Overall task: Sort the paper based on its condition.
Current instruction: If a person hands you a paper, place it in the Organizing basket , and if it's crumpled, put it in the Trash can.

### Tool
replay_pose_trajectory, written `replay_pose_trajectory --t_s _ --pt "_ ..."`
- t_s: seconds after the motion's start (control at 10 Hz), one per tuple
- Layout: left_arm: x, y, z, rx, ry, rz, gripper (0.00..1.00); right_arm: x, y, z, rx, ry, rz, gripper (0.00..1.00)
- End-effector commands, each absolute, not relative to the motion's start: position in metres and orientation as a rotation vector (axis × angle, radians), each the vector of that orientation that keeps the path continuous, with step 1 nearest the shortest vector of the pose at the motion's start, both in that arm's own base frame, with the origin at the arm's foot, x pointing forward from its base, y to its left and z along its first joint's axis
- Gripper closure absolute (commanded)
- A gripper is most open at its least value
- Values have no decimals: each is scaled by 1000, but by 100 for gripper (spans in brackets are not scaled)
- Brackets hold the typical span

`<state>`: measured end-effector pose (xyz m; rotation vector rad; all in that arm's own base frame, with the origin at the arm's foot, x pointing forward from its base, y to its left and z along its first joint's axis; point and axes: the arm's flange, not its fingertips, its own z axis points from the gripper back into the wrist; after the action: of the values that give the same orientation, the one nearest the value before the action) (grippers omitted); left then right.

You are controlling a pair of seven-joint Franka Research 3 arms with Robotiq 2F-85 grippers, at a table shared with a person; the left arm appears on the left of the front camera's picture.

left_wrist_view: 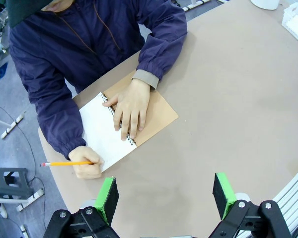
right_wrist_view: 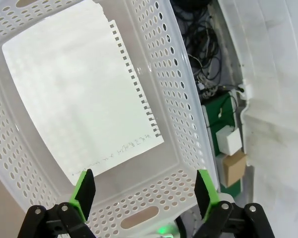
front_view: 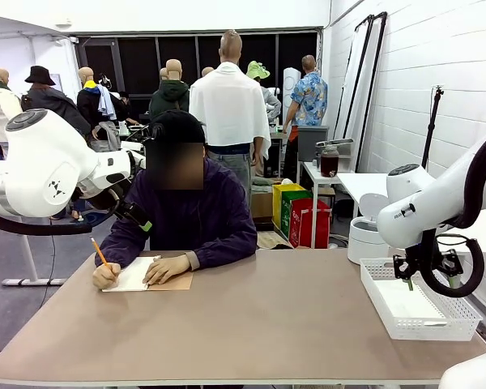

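The right gripper (front_view: pixel 431 282) hangs released, fingers spread wide, above the white basket (front_view: pixel 433 328) at the front view's right edge. One sheet of paper (right_wrist_view: pixel 79 94) lies flat inside the basket. The left gripper (left_wrist_view: pixel 166 193), likewise spread and empty, hovers over the table (left_wrist_view: pixel 238 99). At centre left of that view, a person writes in a notebook (left_wrist_view: pixel 102 131).

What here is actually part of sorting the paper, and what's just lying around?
Part of the job:
paper sheet, flat in the white basket
right gripper, open above that sheet
spiral notebook and pencil the person is writing with, probably the next sheet
white bin near the basket

Just lying about:
cables and a cardboard box past the table's edge
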<state>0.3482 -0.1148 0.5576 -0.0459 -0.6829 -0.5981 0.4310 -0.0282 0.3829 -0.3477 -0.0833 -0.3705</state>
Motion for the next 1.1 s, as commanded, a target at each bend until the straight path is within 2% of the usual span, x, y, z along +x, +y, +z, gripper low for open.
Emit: replay_pose_trajectory --t_s 0.0,0.3,0.4,0.8,1.0 --pt "350 -114 558 -49 -687 -597 0 431 -28 383 -348 -83 -371 0" --pt "350 -114 558 -49 -687 -597 0 427 -16 450 -210 -172 -316 0" --pt "350 -114 558 -49 -687 -597 0 410 8 504 -125 -285 -155 0" --pt "350 -114 558 -49 -687 -597 0 407 33 526 -33 -373 -12 0" --pt "350 -114 558 -49 -687 -597 0 406 49 531 41 -422 179 0"
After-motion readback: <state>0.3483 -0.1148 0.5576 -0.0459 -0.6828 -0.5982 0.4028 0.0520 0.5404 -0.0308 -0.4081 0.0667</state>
